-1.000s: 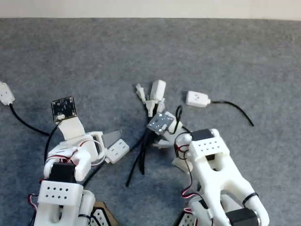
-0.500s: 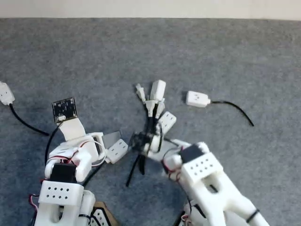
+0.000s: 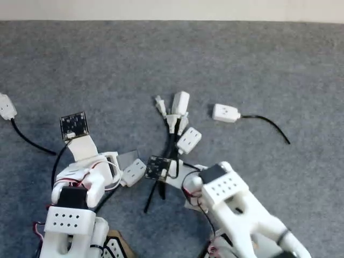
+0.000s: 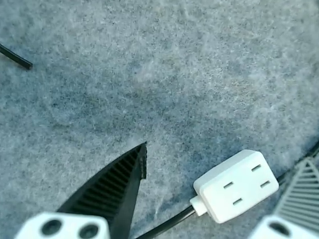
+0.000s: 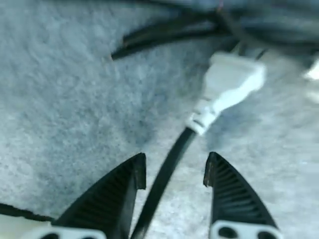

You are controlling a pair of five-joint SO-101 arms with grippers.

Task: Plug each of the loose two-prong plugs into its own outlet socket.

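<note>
While the left gripper (image 4: 227,154) sits wide open about an outlet socket (image 4: 237,185) at near left, the right gripper (image 5: 175,164) — jaws parted — straddles the cord (image 5: 164,179) of a white plug (image 5: 232,79), likely lining up a grasp.

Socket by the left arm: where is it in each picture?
High view: socket, below and left of middle.
Left wrist view: socket between fingers of the left end effector.
Right wrist view: blurry white piece ahead; cannot tell if it matches.
Shared landmark: the dark finger beside it.
</note>
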